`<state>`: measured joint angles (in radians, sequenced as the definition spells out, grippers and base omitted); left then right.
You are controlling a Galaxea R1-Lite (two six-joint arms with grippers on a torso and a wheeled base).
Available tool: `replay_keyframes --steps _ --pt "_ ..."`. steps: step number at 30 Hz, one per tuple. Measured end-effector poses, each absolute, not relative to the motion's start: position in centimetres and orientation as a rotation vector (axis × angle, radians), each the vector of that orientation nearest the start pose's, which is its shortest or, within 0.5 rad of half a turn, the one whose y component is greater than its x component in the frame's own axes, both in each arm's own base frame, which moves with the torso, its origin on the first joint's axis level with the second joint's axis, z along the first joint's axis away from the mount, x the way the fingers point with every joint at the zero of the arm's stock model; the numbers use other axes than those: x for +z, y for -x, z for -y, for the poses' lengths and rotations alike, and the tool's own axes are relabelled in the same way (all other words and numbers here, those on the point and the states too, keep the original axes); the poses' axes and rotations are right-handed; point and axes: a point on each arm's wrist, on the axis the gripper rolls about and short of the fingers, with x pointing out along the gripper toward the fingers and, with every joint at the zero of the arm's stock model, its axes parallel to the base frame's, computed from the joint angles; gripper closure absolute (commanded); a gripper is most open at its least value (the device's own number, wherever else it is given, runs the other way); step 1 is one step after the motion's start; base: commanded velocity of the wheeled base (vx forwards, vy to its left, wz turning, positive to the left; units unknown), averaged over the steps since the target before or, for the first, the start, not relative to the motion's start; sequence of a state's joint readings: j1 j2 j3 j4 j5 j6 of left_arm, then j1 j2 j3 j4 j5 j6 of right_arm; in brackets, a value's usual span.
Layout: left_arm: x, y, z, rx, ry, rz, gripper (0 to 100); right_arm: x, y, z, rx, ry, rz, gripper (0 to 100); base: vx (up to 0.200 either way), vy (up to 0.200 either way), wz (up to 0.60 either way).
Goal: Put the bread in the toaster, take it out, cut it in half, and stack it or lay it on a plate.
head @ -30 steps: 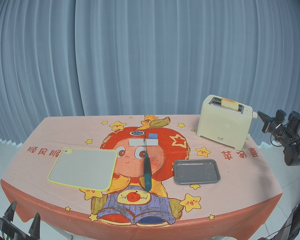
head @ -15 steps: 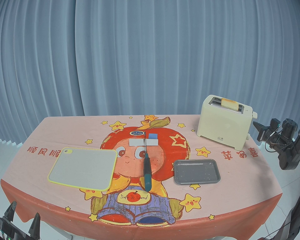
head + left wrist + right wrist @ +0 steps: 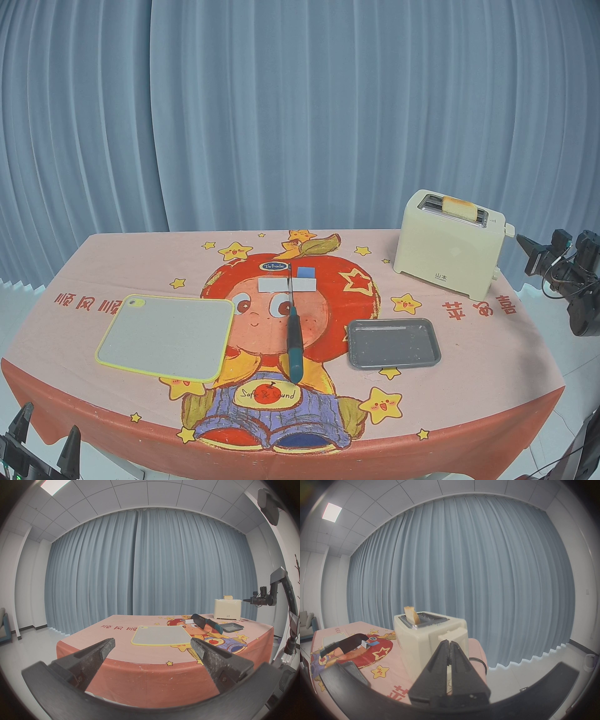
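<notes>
A toasted slice of bread (image 3: pixel 460 207) stands up out of the front slot of the cream toaster (image 3: pixel 447 247) at the table's far right. My right gripper (image 3: pixel 522 240) hovers shut just right of the toaster's side lever (image 3: pixel 509 230), apart from it. In the right wrist view the shut right gripper (image 3: pixel 449 644) points at the lever (image 3: pixel 451 633), with the bread (image 3: pixel 411 615) above it. My left gripper (image 3: pixel 50 420) hangs open above the table's front left edge. In its wrist view the left gripper (image 3: pixel 152 642) holds nothing.
A green-rimmed cutting board (image 3: pixel 165 337) lies front left. A teal-handled knife (image 3: pixel 294 340) rests in the middle, its blade tip on a white block (image 3: pixel 286 285). A dark grey tray (image 3: pixel 394 342) sits in front of the toaster.
My right gripper dipped down toward the toaster's lever half a second ago, then rose and drew back slightly. The bread and the left arm have not moved.
</notes>
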<state>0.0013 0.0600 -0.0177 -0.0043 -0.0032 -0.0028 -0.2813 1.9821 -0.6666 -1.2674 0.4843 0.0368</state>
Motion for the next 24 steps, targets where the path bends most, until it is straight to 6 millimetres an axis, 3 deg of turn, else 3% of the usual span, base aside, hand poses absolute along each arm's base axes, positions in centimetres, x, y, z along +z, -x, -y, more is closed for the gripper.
replay_keyframes --steps 6,9,18,24 --pt "8.2 1.9 0.0 -0.002 0.002 -0.039 0 14.8 -32.1 8.1 0.204 -0.031 0.04 100 0.0 0.0 0.0" --pt "8.2 1.9 0.0 -0.001 0.003 -0.038 0 15.1 -32.7 8.2 0.201 -0.022 0.071 100 0.0 0.0 0.0" --pt "8.2 1.9 0.0 -0.002 0.003 -0.039 0 12.5 -35.8 9.1 0.17 -0.035 0.066 100 0.0 0.0 0.0" --pt "8.2 1.9 0.0 -0.001 0.003 -0.039 0 10.9 -36.6 8.9 0.183 -0.046 0.034 100 0.0 0.0 0.0"
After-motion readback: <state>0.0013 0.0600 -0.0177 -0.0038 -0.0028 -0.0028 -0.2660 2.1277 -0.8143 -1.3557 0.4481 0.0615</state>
